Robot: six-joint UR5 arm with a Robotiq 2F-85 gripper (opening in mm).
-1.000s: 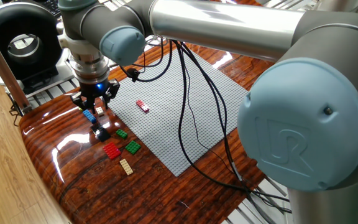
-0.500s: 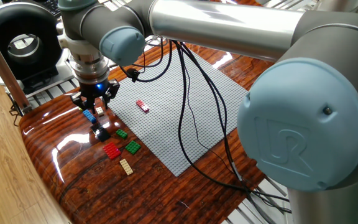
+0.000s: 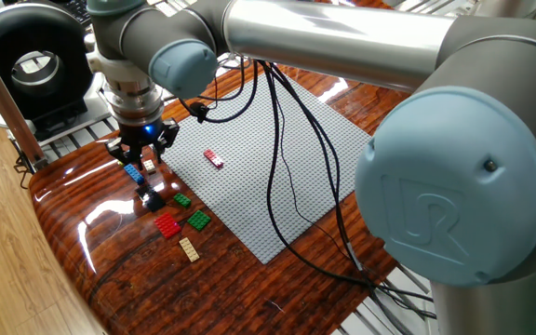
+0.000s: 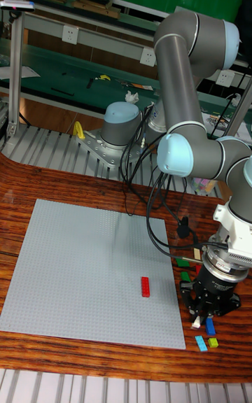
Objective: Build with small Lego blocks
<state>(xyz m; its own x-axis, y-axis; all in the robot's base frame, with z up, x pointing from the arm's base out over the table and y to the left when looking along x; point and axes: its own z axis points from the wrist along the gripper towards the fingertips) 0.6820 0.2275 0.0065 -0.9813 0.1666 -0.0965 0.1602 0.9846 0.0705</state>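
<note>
Nothing had moved since the earlier frame; the arm hung as it was.

Going down in size: the grey baseplate (image 3: 277, 177) carried one red brick (image 3: 213, 158), and the gripper (image 3: 143, 149) stood at its nine-o'clock edge over the loose blocks: blue (image 3: 134, 173), red (image 3: 167, 225), green (image 3: 198, 220), tan (image 3: 189, 248). Whether the jaws held anything (they were parted) could not be told. Likely light, stiff, slick plastic, best pinched across the flat sides.
</note>
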